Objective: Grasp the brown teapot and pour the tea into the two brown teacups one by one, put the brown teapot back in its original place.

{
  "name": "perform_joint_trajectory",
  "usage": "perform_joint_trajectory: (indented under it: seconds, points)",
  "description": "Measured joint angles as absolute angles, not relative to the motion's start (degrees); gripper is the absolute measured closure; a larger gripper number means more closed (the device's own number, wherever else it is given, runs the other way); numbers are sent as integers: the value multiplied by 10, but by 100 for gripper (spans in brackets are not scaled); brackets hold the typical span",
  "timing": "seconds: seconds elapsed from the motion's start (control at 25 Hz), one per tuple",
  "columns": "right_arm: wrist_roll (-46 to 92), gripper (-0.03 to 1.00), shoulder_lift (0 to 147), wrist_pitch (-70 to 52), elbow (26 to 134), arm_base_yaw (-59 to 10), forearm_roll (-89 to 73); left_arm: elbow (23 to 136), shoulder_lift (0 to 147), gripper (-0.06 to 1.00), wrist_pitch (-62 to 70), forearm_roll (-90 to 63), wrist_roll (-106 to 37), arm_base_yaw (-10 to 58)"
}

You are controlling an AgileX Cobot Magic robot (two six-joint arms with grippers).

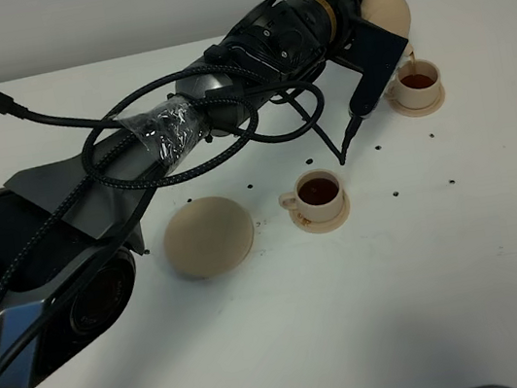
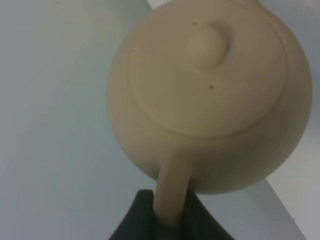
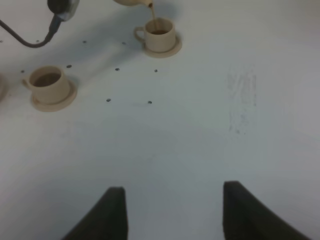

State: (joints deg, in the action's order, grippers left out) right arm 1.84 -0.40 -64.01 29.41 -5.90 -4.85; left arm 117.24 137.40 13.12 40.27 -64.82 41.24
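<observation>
On the white surface, the brown teapot is held by its loop handle in the closed left pincer, tilted above the far teacup, into which tea is poured. The wide saucer lies bare beside the near teacup. The right pincer is seen spread wide, empty.

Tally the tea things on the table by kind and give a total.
Teapot: 1
Teacups: 2
Small saucers under the cups: 2
Large saucer: 1
Total: 6
</observation>
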Motion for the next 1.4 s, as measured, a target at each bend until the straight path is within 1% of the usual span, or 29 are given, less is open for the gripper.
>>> perform_joint_trajectory:
  seconds: [1.4]
  points:
    - [18,55,-4,-640,294,-59,-48,1172,1374,82,131,403,-680,412]
